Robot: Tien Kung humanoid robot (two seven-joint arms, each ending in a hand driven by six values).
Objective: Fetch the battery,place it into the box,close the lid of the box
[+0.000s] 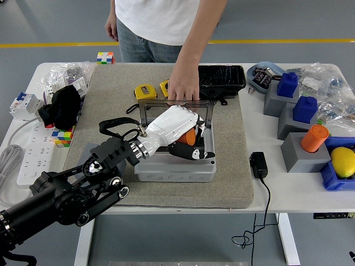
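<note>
One battery [190,135], one box [175,165]

Your left hand [176,126] sits over the box [175,166]; battery [189,136] under its fingers [191,151]. Behind the fingers: raised lid [145,106], a person's hand [183,87] on it. Right of the fingers: adapter [258,164] on the table [294,188]. Box rests on the mat [111,100].
</note>
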